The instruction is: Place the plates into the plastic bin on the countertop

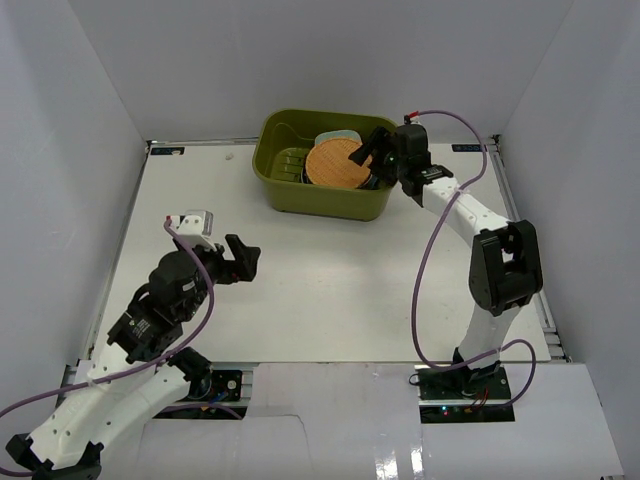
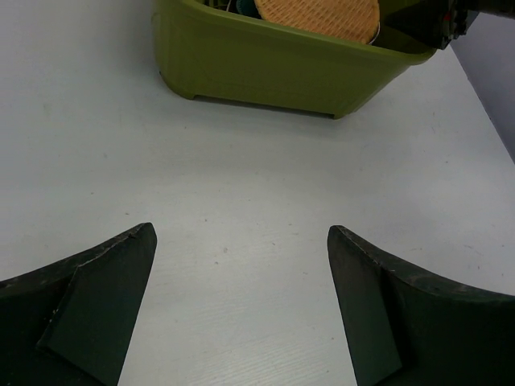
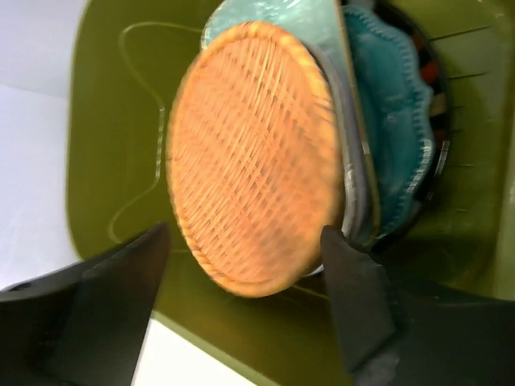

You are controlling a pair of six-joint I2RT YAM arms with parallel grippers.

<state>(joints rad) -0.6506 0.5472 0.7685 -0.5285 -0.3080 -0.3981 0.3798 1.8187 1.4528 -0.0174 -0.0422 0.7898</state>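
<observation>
The olive-green plastic bin (image 1: pixel 322 203) stands at the back of the white countertop (image 1: pixel 330 285). An orange woven-look plate (image 1: pixel 335 163) leans on edge inside it against other plates. My right gripper (image 1: pixel 372 158) hangs over the bin's right end, open. In the right wrist view the orange plate (image 3: pixel 249 161) is blurred between the spread jaws of my right gripper (image 3: pixel 245 232). Behind it stand a mint plate (image 3: pixel 298 20) and a teal scalloped plate (image 3: pixel 394 121). My left gripper (image 1: pixel 243 262) is open above the counter's left side, its jaws (image 2: pixel 241 233) holding nothing.
White walls close in the countertop on three sides. The bin's front wall (image 2: pixel 273 68) faces the left gripper across bare counter. A purple cable loops off the right arm (image 1: pixel 430 260).
</observation>
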